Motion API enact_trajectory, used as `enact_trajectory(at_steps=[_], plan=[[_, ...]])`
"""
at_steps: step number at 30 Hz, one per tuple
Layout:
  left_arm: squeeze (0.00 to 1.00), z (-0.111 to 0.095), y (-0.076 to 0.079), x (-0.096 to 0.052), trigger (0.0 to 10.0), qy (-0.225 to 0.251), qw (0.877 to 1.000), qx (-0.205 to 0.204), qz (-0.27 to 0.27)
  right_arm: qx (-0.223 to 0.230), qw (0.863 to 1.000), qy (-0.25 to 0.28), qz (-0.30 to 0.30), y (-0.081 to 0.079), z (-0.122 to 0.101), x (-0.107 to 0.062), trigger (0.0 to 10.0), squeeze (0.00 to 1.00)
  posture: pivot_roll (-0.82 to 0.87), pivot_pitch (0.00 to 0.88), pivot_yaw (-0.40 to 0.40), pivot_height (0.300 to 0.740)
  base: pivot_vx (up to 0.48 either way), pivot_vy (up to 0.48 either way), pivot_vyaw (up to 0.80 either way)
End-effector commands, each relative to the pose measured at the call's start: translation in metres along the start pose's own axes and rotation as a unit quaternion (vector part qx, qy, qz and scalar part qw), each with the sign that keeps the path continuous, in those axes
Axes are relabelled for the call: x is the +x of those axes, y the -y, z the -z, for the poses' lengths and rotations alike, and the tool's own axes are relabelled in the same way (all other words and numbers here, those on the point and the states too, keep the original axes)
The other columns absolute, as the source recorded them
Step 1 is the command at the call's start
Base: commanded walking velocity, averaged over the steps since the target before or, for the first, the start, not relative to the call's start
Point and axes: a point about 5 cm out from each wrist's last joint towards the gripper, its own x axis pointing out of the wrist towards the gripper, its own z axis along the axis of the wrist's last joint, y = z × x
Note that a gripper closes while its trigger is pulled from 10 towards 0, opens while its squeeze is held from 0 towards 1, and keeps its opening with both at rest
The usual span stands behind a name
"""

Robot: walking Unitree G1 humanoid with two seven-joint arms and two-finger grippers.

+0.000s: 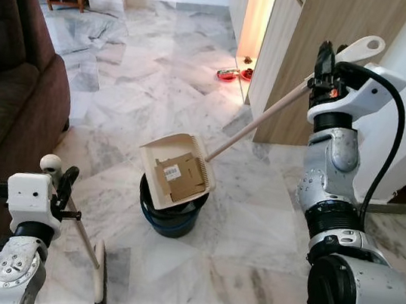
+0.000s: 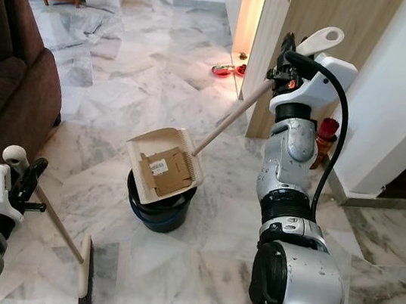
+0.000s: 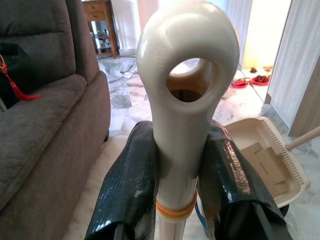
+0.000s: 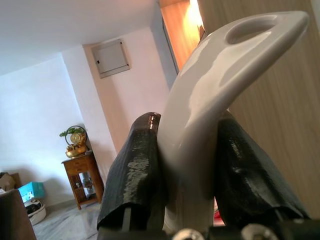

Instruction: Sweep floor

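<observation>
Cardboard scraps look light, so my right pincer [image 1: 325,65], clamped on the stiff long-handled cream plastic dustpan [image 1: 177,170], tips it over the dark round bin [image 1: 171,212] below, while my left pincer [image 1: 67,181] grips the cream-handled broom [image 1: 100,270].

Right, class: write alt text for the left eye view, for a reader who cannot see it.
The right gripper holds a long-handled dustpan tilted over a dark bin on a marble floor, with cardboard lying in the pan. The left gripper holds a broom whose head rests on the floor beside a brown sofa.
</observation>
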Motion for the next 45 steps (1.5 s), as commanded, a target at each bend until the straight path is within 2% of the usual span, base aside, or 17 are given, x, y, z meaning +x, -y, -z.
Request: enact_trajectory(at_steps=[1,45], plan=[[0.0,-0.0088,-0.0009,0.0032,10.0,0.026,1.0,0.009,-0.002,0.008,0.999,0.052,-0.009,-0.0066,-0.0223,0.0106,10.0,0.0,0.21,0.061,-0.011,0.74,0.274,0.0,0.0],[0.0,-0.0085,-0.0005,0.0032,10.0,0.029,1.0,0.008,-0.005,0.009,0.998,0.05,-0.022,-0.011,-0.0223,0.0113,10.0,0.0,0.21,0.061,-0.018,0.74,0.277,0.0,0.0]])
